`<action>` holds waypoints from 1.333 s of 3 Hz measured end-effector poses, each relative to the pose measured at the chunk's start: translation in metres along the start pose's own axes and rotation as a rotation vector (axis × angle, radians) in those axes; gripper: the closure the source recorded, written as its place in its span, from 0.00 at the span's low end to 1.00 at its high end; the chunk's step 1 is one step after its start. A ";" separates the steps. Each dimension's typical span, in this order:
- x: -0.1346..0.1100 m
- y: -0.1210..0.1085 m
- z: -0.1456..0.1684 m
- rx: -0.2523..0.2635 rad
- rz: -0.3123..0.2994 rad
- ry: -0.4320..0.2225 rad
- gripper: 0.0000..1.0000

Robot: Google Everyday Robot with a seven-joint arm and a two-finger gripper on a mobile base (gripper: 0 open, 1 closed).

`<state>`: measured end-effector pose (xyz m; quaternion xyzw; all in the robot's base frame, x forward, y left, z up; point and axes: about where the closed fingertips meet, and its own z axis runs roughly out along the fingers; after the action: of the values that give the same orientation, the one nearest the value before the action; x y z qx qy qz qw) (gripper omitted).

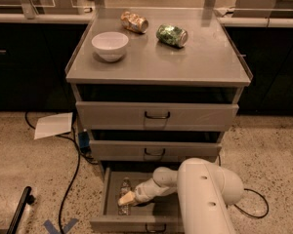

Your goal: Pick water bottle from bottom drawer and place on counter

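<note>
Gripper (127,198) sits low in the open bottom drawer (132,224), right over the water bottle (125,185) lying near its left wall; whether it has hold of the bottle cannot be told. The lift and the placing on the counter (151,65) are not yet done.

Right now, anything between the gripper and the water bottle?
Nothing. In the camera view the gripper overlaps the water bottle inside the open bottom drawer, so no gap shows between them.
</note>
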<state>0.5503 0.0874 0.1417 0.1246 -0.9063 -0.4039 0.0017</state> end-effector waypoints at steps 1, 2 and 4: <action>0.000 0.000 0.000 0.000 0.000 0.000 0.66; 0.001 0.007 0.005 0.017 -0.017 0.028 0.89; 0.001 0.007 0.006 0.018 -0.018 0.030 1.00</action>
<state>0.5470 0.0959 0.1430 0.1388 -0.9085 -0.3939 0.0106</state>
